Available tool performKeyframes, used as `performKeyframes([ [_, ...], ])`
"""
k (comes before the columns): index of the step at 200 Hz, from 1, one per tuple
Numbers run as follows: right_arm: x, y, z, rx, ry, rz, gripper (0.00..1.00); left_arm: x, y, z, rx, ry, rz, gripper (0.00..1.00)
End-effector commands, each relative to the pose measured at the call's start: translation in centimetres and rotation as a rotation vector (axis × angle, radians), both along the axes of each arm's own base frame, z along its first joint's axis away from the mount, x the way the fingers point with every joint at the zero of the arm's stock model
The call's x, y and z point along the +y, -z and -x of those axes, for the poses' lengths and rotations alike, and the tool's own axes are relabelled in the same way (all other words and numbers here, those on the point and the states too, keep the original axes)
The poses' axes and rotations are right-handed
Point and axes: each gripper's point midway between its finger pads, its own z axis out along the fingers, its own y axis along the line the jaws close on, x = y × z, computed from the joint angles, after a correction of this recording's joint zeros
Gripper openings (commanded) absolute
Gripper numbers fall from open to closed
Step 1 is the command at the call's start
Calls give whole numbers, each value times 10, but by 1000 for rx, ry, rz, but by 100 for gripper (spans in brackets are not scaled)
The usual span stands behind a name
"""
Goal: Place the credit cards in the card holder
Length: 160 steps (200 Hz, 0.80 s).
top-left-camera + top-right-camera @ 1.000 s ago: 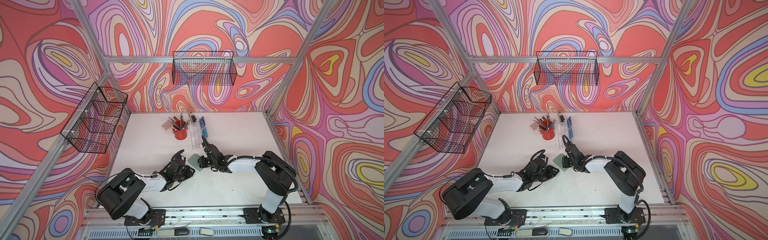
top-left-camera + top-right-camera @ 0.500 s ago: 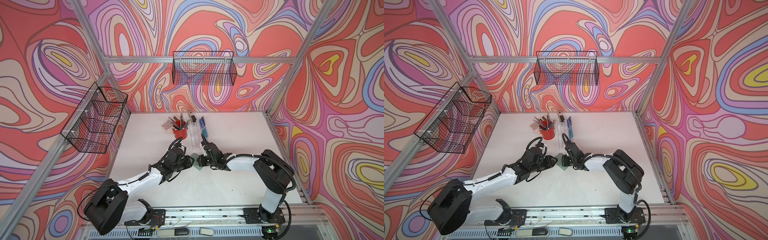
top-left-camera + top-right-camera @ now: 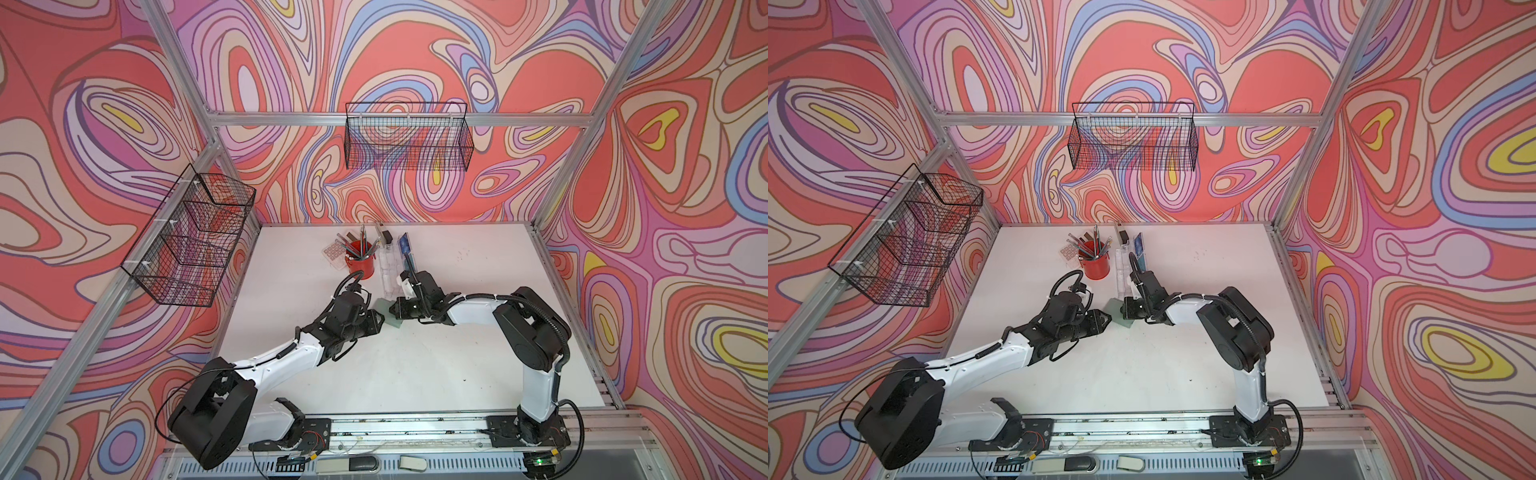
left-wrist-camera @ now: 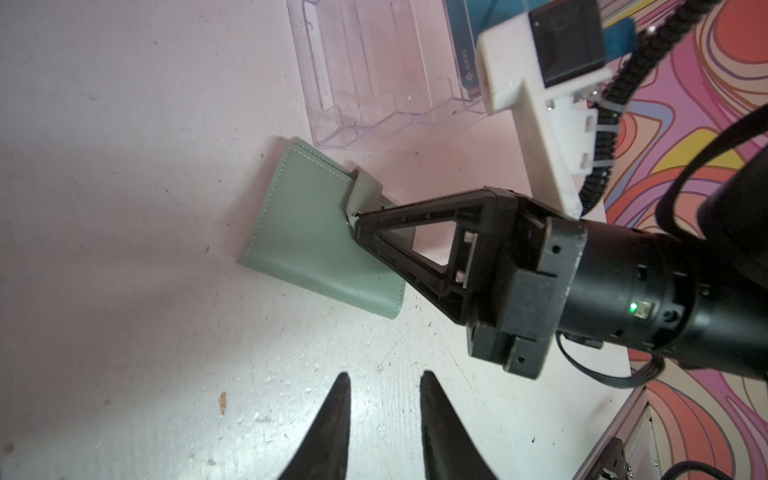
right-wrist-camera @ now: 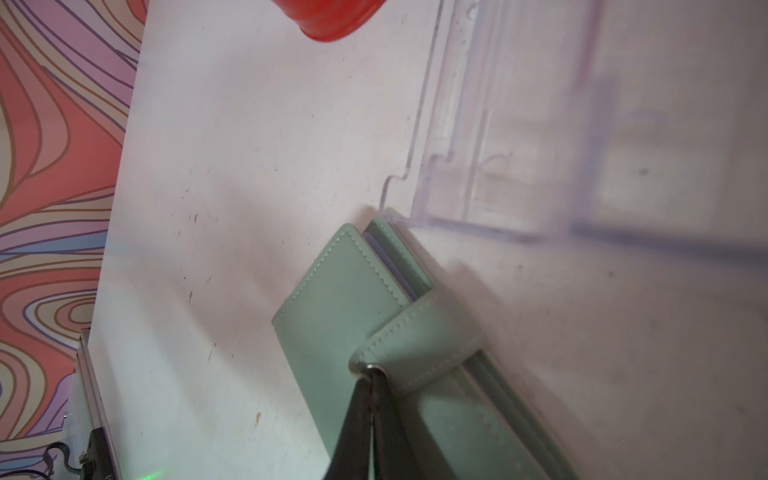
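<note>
Only the teal card (image 4: pixel 461 41) shows lettering, seemingly "AJON".

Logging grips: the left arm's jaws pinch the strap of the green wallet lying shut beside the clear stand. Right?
No: the jaws of the right gripper pinch the strap, as the left wrist view shows; the left gripper hangs open, apart. The green wallet does lie shut beside the clear stand.

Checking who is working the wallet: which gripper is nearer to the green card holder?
Right. The right gripper pinches the strap of the card holder; the left gripper hovers open beside it, not touching.
</note>
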Motion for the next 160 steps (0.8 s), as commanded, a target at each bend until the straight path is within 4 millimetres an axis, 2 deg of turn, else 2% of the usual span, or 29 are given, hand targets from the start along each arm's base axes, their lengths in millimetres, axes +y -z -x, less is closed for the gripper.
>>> performKeyframes([
  [1,-72,120,72,355,45,334,0,8,2,1,-4,-1,-36,32],
  [22,-77,121,76,353,48,349,0,8,4,-6,-9,-4,-43,34],
  [43,-78,111,73,325,55,346,0,0,5,-25,-12,9,-47,34],
  [74,-74,103,70,304,44,328,0,-22,12,-60,-3,55,-50,22],
  [118,-73,102,68,290,31,322,0,-44,22,-90,7,79,-39,19],
  [142,-68,102,66,288,23,309,0,-50,38,-97,54,86,-56,14],
  [160,-65,102,64,290,18,299,0,-40,56,-101,81,43,-112,13],
])
